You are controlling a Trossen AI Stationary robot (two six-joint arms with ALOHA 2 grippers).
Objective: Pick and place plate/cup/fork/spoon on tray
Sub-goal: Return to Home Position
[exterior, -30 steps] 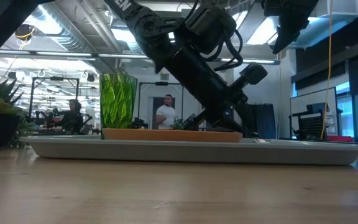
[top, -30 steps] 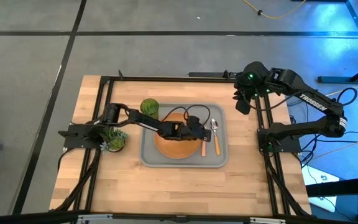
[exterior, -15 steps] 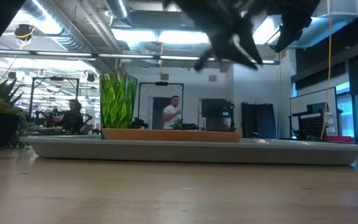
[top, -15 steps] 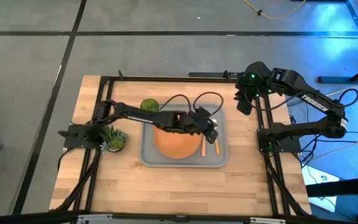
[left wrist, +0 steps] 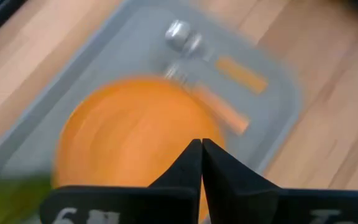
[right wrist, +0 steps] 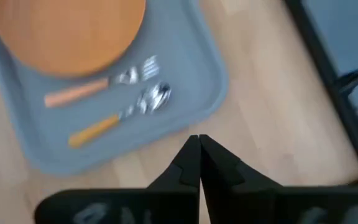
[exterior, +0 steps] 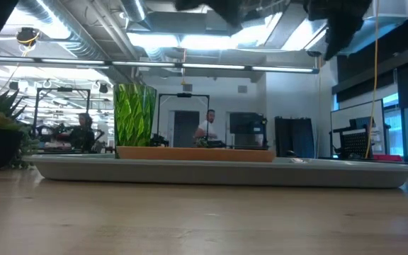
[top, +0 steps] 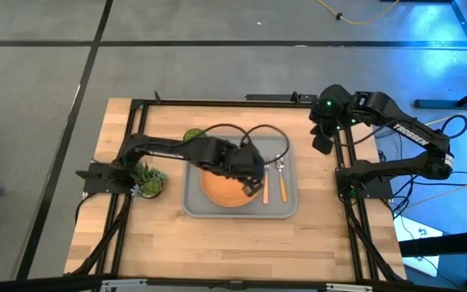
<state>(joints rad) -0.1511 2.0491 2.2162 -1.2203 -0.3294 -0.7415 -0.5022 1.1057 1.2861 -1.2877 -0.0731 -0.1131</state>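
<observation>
The orange plate (top: 227, 191) lies on the light-grey tray (top: 194, 207). The fork (top: 265, 194) and the spoon (top: 281, 185) lie side by side on the tray to the plate's right. The green cup (exterior: 134, 113) stands on the tray's far left part, partly hidden under my left arm in the high view. My left gripper (left wrist: 202, 146) is shut and empty, high above the plate's right edge (top: 255, 185). My right gripper (right wrist: 199, 140) is shut and empty, raised beyond the tray's far right corner (top: 321, 144).
A spiky green potted plant (top: 147, 180) stands on the table left of the tray. Black frame rails (top: 136, 105) run along the table's left, far and right sides. Bare wood (top: 233, 243) lies between the tray and the near edge. A person (exterior: 207, 131) stands in the room behind.
My left gripper has risen from low over the tray beside the fork and spoon to high above it, leaving the low view's middle, and has drawn back a little toward the plate. Plate, cup, fork and spoon have stayed where they were.
</observation>
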